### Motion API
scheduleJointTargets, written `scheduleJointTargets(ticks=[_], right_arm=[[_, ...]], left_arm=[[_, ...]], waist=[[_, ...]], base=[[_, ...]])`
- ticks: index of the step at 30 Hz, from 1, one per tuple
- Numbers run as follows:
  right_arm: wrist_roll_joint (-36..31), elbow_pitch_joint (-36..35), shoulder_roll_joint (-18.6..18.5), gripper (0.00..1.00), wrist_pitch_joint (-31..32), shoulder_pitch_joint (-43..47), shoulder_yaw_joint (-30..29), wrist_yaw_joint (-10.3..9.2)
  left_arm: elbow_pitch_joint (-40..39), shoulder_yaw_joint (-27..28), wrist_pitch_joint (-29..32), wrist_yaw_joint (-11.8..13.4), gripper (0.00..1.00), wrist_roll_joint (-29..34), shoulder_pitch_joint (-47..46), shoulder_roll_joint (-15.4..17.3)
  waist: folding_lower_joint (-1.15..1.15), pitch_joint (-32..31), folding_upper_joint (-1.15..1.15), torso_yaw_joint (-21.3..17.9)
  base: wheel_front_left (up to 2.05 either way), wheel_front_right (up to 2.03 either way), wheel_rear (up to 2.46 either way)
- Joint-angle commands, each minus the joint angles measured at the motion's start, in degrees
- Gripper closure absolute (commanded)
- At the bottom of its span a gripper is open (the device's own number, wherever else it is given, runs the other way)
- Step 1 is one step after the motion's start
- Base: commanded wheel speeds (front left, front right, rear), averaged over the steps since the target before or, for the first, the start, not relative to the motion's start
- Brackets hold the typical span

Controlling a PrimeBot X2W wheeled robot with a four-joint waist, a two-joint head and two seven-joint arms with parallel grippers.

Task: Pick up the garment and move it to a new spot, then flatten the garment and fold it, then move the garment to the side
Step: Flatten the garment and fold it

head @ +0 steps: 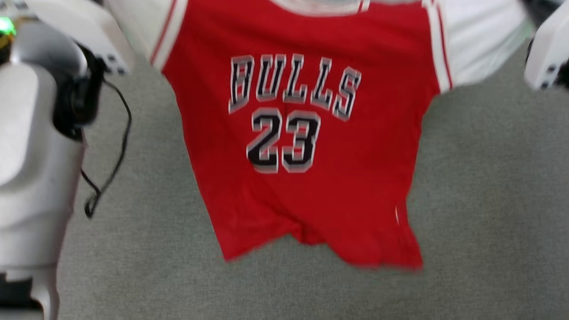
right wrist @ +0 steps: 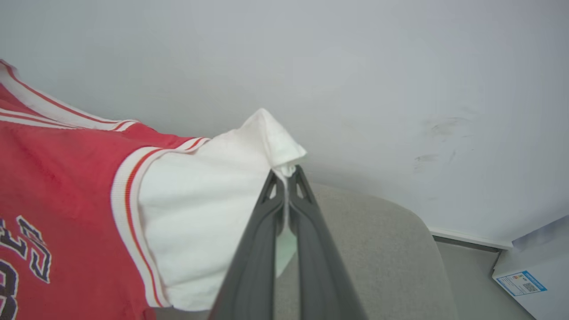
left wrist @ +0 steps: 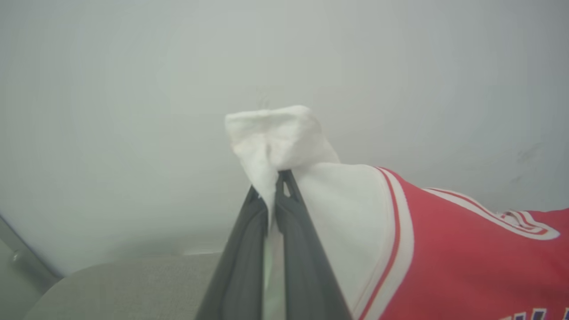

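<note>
The garment (head: pixel 306 146), a red jersey with white sleeves and black lettering above the number 23, hangs spread out above the grey surface (head: pixel 489 200). Its hem dangles near the lower middle of the head view. In the left wrist view my left gripper (left wrist: pixel 272 184) is shut on the bunched end of one white sleeve (left wrist: pixel 284 138). My right gripper (right wrist: pixel 284 178) is shut on the tip of the other white sleeve (right wrist: pixel 209 213). The jersey stretches between the two grips. Pale arm housings (head: pixel 549 53) flank it at the top corners of the head view.
My pale body and left arm (head: pixel 35 146) fill the left edge of the head view, with a black cable (head: pixel 111 155) looping down. A plain pale wall (right wrist: pixel 355 66) stands behind. A white box with a blue label (right wrist: pixel 533 275) sits at the far right on the floor.
</note>
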Motion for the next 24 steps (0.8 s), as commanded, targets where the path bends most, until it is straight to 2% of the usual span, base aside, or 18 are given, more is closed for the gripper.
scheduleJointTargets(ticks=[1,8,14,19,24], right_arm=[[-0.25,0.35,-0.41,1.00,-1.07,-2.43,-0.18,-0.08],[-3.91,4.67,0.01,1.00,-9.78,-18.70,-1.59,-0.07],[-6.93,8.92,1.42,1.00,-17.65,-29.29,-1.77,-0.08],[-8.61,11.36,2.37,1.00,-23.21,-34.79,-1.60,-0.08],[-8.90,12.94,2.70,1.00,-25.22,-38.23,-1.11,-0.08]], left_arm=[[0.55,0.23,-1.03,-0.18,1.00,0.70,-2.28,-0.09],[7.42,0.18,-6.56,-1.41,1.00,3.61,-18.91,-1.21],[11.70,1.33,-11.82,-2.36,1.00,4.11,-28.78,-1.61],[14.05,1.87,-15.22,-3.22,1.00,4.68,-34.00,-1.05],[14.95,1.58,-16.49,-3.45,1.00,5.05,-37.01,-0.98]], waist=[[0.00,3.54,0.00,-0.11],[0.00,12.15,0.00,-0.27],[0.00,15.61,0.00,-1.31],[0.00,17.62,0.00,-2.22],[0.00,19.70,0.00,-2.62]], base=[[0.00,0.00,0.00],[0.00,0.00,0.00],[0.00,0.00,0.00],[0.00,0.00,0.00],[0.00,0.00,0.00]])
